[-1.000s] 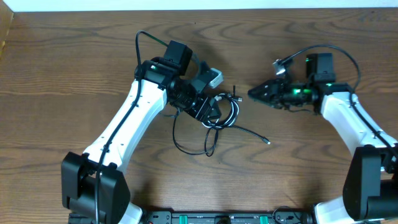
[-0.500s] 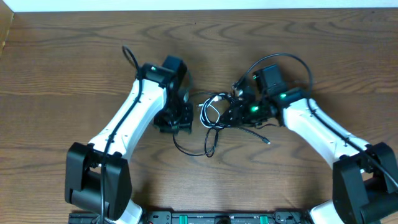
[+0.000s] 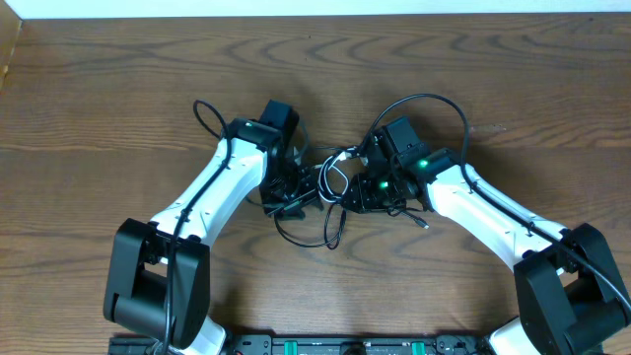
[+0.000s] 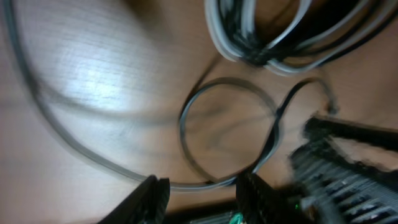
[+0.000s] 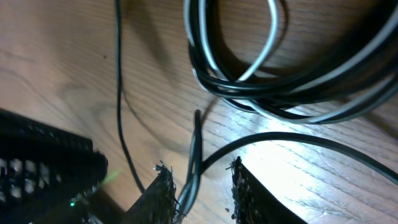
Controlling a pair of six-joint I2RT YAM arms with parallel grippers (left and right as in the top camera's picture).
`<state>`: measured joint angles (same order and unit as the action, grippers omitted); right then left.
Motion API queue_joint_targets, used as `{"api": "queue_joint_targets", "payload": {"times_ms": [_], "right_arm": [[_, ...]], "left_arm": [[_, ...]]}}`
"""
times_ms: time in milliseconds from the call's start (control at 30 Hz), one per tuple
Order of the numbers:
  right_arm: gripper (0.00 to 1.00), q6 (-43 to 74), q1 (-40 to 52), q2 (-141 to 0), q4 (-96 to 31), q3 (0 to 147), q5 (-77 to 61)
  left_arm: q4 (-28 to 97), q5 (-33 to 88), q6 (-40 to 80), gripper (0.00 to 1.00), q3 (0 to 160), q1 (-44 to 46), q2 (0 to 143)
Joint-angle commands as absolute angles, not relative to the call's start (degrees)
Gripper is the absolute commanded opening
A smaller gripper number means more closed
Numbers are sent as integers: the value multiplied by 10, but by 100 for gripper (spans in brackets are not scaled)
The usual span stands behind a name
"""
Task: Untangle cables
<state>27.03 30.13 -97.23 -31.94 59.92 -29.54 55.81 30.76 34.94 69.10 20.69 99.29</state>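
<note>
The cables (image 3: 336, 179) lie in a tangle on the wooden table between both arms: black cords with a white one coiled among them. One black loop (image 3: 330, 235) trails toward the front, and a plug end (image 3: 424, 225) lies to the right. My left gripper (image 3: 293, 193) is low at the tangle's left side and open; in the left wrist view (image 4: 205, 198) a black loop (image 4: 227, 133) runs across between its fingers. My right gripper (image 3: 359, 193) is at the tangle's right side and open, with a black cord (image 5: 194, 168) standing between its fingers (image 5: 159, 196). The black and white bundle (image 5: 249, 71) lies just ahead.
The two grippers face each other closely across the tangle; the right one shows in the left wrist view (image 4: 348, 168) and the left one in the right wrist view (image 5: 43, 168). Thick black arm wires (image 3: 424, 99) arch over the right wrist. The bare wooden table (image 3: 118, 89) surrounds them.
My right arm has swung in from the far right to the tangle. My left gripper has shifted down to the tangle's left side. The cables have bunched slightly between them.
</note>
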Motion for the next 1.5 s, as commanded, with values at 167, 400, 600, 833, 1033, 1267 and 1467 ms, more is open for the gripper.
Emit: {"api": "queue_joint_targets", "payload": {"times_ms": [167, 400, 600, 833, 1033, 1267, 1467], "right_arm": [[32, 311, 313, -978, -323, 583, -304], [24, 319, 327, -980, -301, 568, -303], [5, 321, 332, -995, -269, 557, -305], [1, 164, 305, -989, -261, 591, -370], [1, 24, 295, -989, -311, 655, -384], [1, -9, 295, -989, -305, 677, -394], [1, -10, 292, -989, -317, 677, -390]], "left_arm": [[482, 307, 329, 43, 687, 211, 1008], [470, 309, 259, 43, 687, 211, 1025], [461, 309, 254, 43, 687, 211, 1026], [470, 314, 220, 43, 699, 203, 1024], [481, 385, 197, 43, 718, 183, 1005], [474, 404, 250, 43, 721, 153, 993], [458, 484, 251, 41, 722, 107, 991]]}}
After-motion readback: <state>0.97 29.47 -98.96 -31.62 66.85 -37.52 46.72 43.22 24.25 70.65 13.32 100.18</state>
